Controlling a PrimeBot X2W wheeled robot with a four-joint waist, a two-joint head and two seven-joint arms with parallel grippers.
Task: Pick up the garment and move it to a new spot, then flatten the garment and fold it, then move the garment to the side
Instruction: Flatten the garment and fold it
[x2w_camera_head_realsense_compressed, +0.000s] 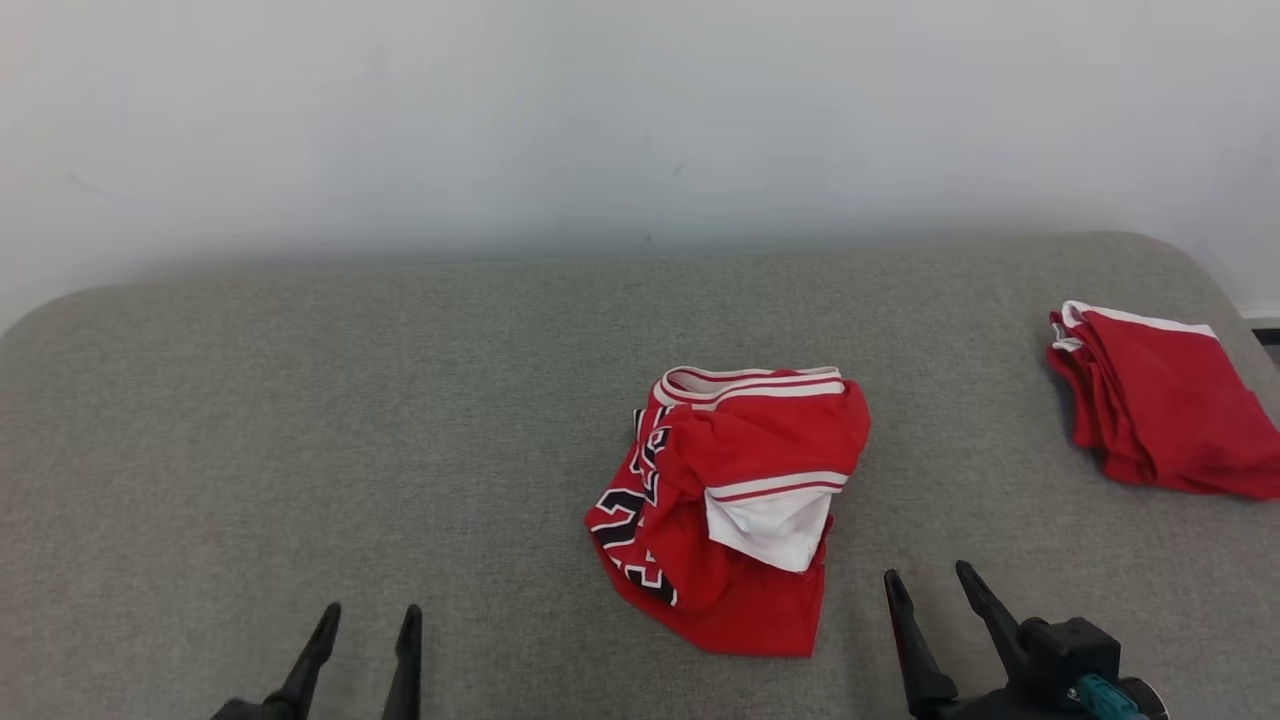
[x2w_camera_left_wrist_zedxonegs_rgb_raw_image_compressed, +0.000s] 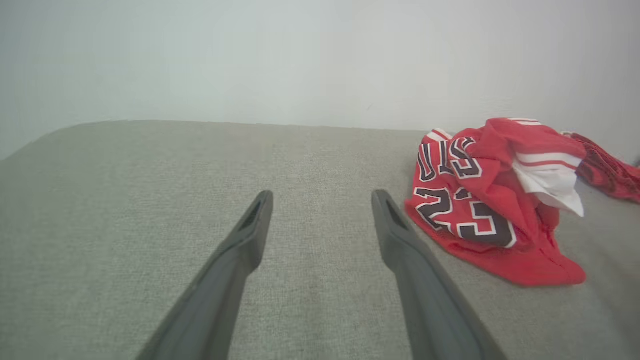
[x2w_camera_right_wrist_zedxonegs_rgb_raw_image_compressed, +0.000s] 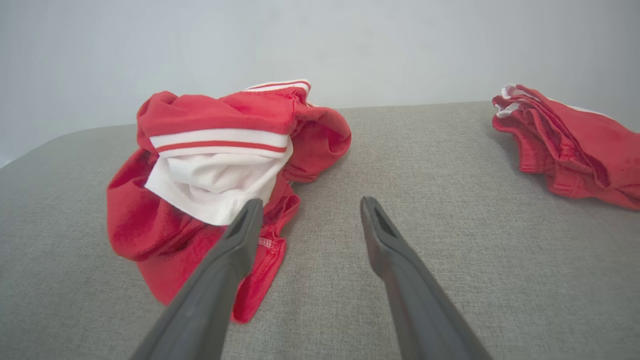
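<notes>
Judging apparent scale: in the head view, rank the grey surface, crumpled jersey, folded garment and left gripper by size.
1. Grey surface.
2. Crumpled jersey.
3. Folded garment, farther off and cut by the edge, so unsure against the jersey.
4. Left gripper, partly cropped.

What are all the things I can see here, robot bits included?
padded surface: one, grey fabric, fills the foreground
wall: one, white, behind the padded surface
crumpled jersey: one, red with white trim and dark numbers, middle of the padded surface
folded garment: one, red with white edging, far right of the padded surface, apart from the crumpled jersey
left gripper: one, two dark fingers, open, lower left over bare fabric
right gripper: one, two dark fingers, open, lower right, close beside the crumpled jersey, holding nothing
</notes>
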